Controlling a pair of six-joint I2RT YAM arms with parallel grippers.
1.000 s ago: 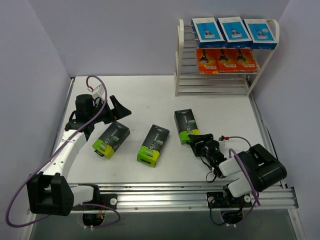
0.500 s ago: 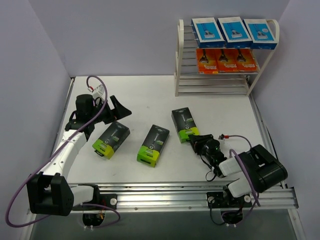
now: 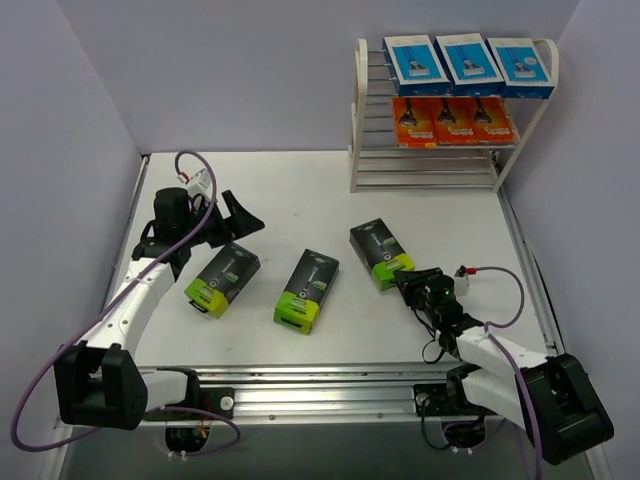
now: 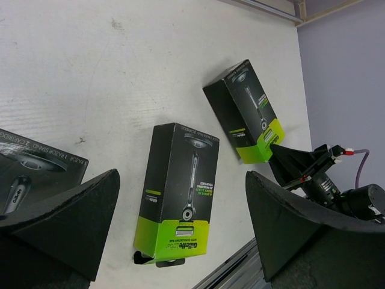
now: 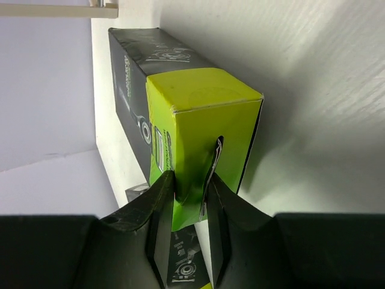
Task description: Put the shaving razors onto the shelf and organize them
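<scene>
Lilac walls all round, and a white surface (image 3: 300, 190) with the shelf (image 3: 356, 130) sitting in its far right corner. It already had three blue packs (image 3: 470, 62) on the top tier and three orange packs (image 3: 453, 120) on the tier below.

Three black ones lay flat out on the surface. The left black pack (image 3: 222, 278) was toward the left edge, the middle black pack (image 3: 306, 290) roughly central, and the right black pack (image 3: 380, 254) right of centre with its lime end facing the near edge.

The right tool (image 5: 189, 186) was pinched shut on that last one, and as far as I could see it only had the thin hang tab on the lime end. The left tool (image 3: 232, 225) hung wide open just beside the left pack, holding nothing.

My take: these are light cardboard boxes, stiff enough along the body and a bit glossy. That tab looked flimsy, though, so the pack could swing or the tab could bend. I'd grab across the narrow sides nearer the middle instead.
</scene>
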